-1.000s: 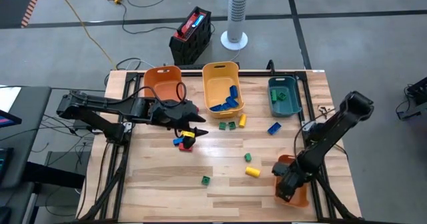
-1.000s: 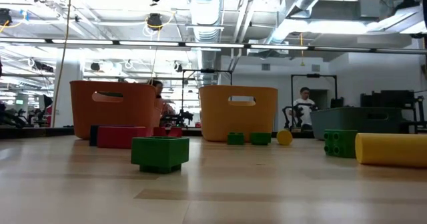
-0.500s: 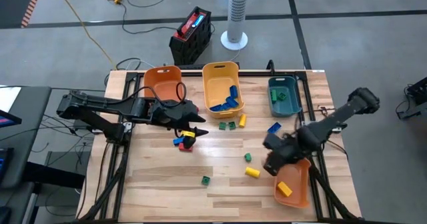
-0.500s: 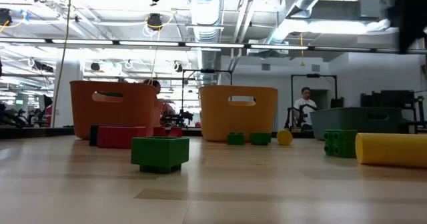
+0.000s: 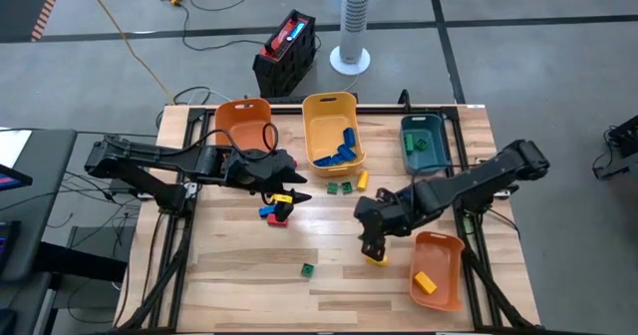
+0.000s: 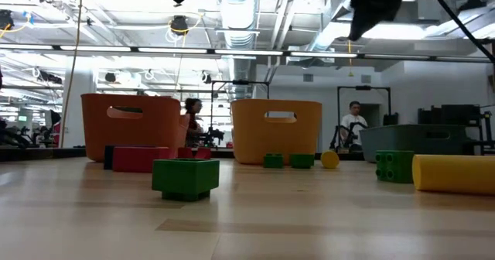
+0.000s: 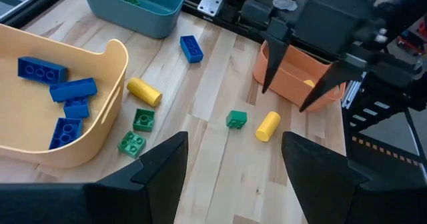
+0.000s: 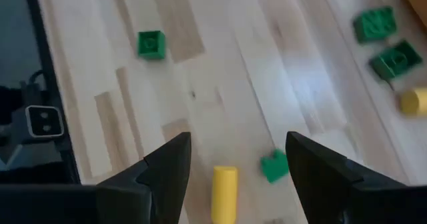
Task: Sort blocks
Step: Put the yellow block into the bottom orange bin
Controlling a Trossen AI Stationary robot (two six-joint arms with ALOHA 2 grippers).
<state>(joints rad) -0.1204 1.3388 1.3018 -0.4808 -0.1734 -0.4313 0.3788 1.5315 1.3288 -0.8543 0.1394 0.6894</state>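
Note:
Loose blocks lie on the table: a yellow cylinder point(image 5: 377, 258) point(image 8: 224, 185), a green brick point(image 8: 273, 165) beside it, another green one point(image 5: 307, 269), two green bricks point(image 5: 340, 187), a second yellow cylinder point(image 5: 362, 179), a blue brick point(image 5: 410, 190), and a red, blue and yellow cluster point(image 5: 273, 212). My right gripper point(image 5: 371, 241) point(image 8: 240, 174) hangs open above the first yellow cylinder, well off the table in the low view. My left gripper point(image 5: 295, 190) point(image 7: 230, 184) is open over the cluster and holds nothing.
Along the far edge stand an orange bin point(image 5: 244, 121), a yellow bin point(image 5: 324, 106) holding blue bricks, and a teal bin point(image 5: 423, 161) holding green ones. A second orange bin point(image 5: 444, 250) at the near right holds a yellow block point(image 5: 425, 282). People show in the room beyond the table.
My right gripper has risen from the near-right orange bin and swung toward the table's left, ending over the yellow cylinder near the middle. A yellow block now shows inside that bin, where the gripper covered it before.

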